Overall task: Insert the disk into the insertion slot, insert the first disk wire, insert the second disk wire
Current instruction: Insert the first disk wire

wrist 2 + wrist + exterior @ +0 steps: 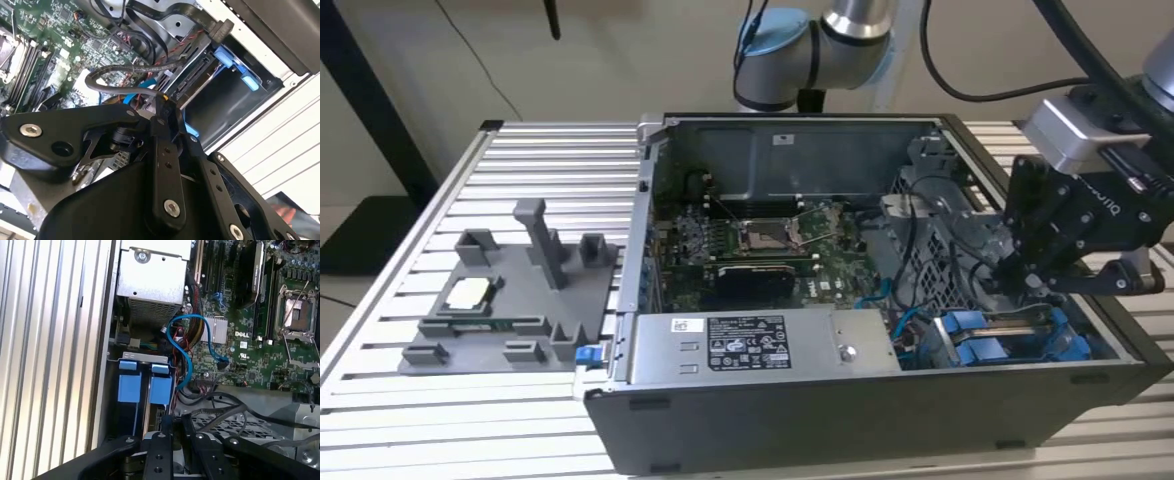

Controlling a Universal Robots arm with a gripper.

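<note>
a: how is the claw [162,102] set?

b: its two black fingers [167,150] are close together. in the second wrist view the end of a black wire [107,75] runs in between the tips, so it looks pinched there. the wire loops away over the motherboard [55,55].

a: and where is it?

b: in the exterior view the claw [1007,285] is down inside the open computer case [854,425], at the case's corner toward the exterior view's right, just above the drive bay [1014,365].

a: the disk?

b: the disk [971,342] sits in that bay, with its blue frame showing at the bay's opening. in the second wrist view the disk [200,75] has its connector edge turned toward the fingertips, just beside them. i cannot tell whether the wire's end touches it.

a: anything else close by?

b: a black plug [220,27] on a flat cable lies against the metal cage past the disk. in the first wrist view a blue cable [186,340] curls between the bay and the motherboard.

a: farther out?

b: a power supply [747,342] with a white label runs along the case's near edge. the case lies on a slatted metal table [400,430]. toward the exterior view's left, a grey fixture tray [507,300] stands on the table beside the case, well apart from the claw.
</note>
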